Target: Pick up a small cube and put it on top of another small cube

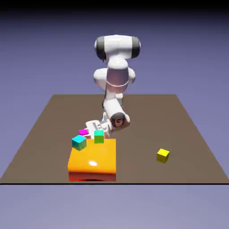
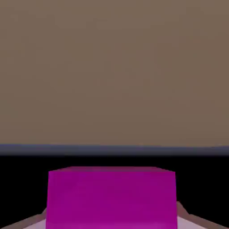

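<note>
The small magenta-pink cube lies low over the brown table, at the tip of the white arm. My gripper is shut on it. In the hand view the cube fills the bottom middle, large, with the grey fingertips showing only as slivers at its left and right sides. A cyan cube and a green cube stand close by, just nearer the camera than the held cube, at the far edge of the orange block. I cannot tell whether they rest on that block or just behind it.
A large flat orange block lies near the table's front edge, left of the middle. A small yellow cube sits alone toward the exterior view's right. In the hand view, brown table stretches ahead to a dark edge.
</note>
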